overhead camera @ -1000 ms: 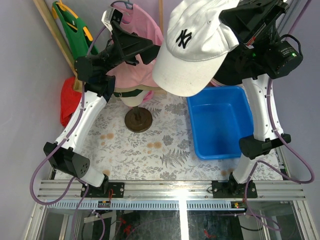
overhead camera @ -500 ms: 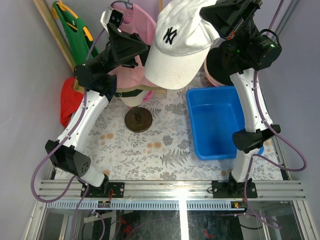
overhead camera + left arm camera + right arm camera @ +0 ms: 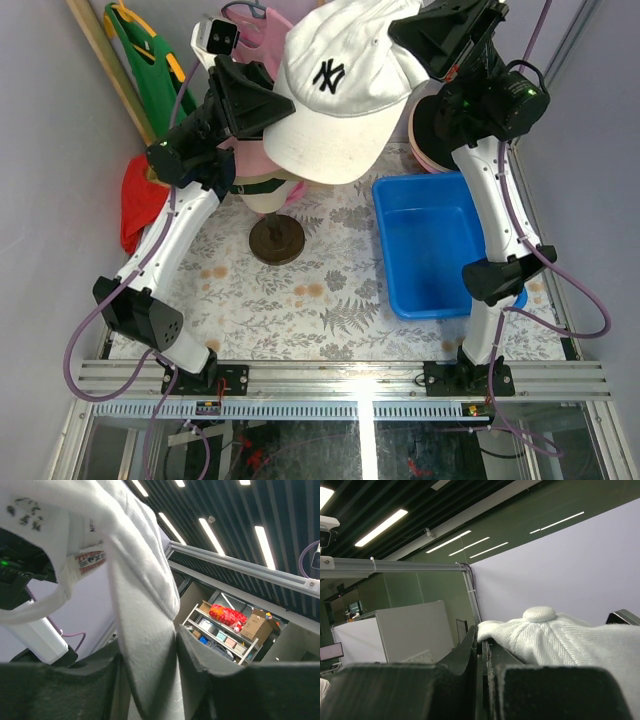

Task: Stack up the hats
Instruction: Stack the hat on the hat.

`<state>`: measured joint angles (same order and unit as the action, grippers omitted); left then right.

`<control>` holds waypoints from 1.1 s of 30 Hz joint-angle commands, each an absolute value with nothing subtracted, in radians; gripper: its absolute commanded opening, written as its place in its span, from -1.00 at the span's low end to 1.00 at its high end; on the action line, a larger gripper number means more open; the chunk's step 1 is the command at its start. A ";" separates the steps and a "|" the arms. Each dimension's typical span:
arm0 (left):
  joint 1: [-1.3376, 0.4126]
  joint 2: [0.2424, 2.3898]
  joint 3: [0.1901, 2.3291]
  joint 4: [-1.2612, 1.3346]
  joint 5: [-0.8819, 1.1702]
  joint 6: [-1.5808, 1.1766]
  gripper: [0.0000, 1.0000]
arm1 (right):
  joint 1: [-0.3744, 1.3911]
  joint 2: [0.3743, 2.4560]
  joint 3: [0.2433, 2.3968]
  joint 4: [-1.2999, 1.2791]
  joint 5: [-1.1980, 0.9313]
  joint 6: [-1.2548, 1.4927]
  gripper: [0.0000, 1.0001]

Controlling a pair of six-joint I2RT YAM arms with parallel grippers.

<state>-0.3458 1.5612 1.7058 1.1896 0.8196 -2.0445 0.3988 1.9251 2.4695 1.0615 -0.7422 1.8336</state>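
A white baseball cap [image 3: 335,95] with a black NY logo hangs high above the table between both arms. My right gripper [image 3: 410,40] is shut on its crown edge; in the right wrist view the white fabric [image 3: 570,635] is pinched at my right gripper [image 3: 482,640]. My left gripper [image 3: 268,105] is closing on the cap's brim [image 3: 135,580], which fills the gap at my left gripper [image 3: 149,645]. Below the cap, a dark green cap [image 3: 255,186] sits on the cream mannequin head [image 3: 265,198]. A pink hat rim [image 3: 418,152] shows behind the right arm.
A blue bin [image 3: 440,240] stands on the right of the patterned table. The mannequin's round brown base [image 3: 277,240] sits at centre left. A pink T-shirt [image 3: 265,35] and a green T-shirt [image 3: 140,50] hang at the back. A red cloth [image 3: 140,205] lies at the left edge.
The right arm has carried the white cap left. The left gripper is closing from wide open onto the brim.
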 commanded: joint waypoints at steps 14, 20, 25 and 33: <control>-0.320 1.445 1.737 0.960 0.664 -1.740 -1.00 | 0.326 1.613 2.013 0.752 -0.714 1.545 -0.06; -0.319 1.337 1.777 0.538 0.531 -1.379 -1.00 | 0.248 1.491 1.824 0.668 -0.631 1.519 0.04; -0.328 1.258 1.726 0.374 0.328 -1.212 -1.00 | 0.240 1.427 1.728 0.605 -0.566 1.497 0.11; -0.513 1.282 1.770 0.229 -0.039 -0.905 -1.00 | 0.351 1.376 1.669 0.510 -0.479 1.476 0.15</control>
<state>-0.4160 1.2434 1.7359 0.3367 0.2043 -1.1305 0.2718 1.4086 1.6543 0.5488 -0.5369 1.5101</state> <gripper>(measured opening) 0.027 0.573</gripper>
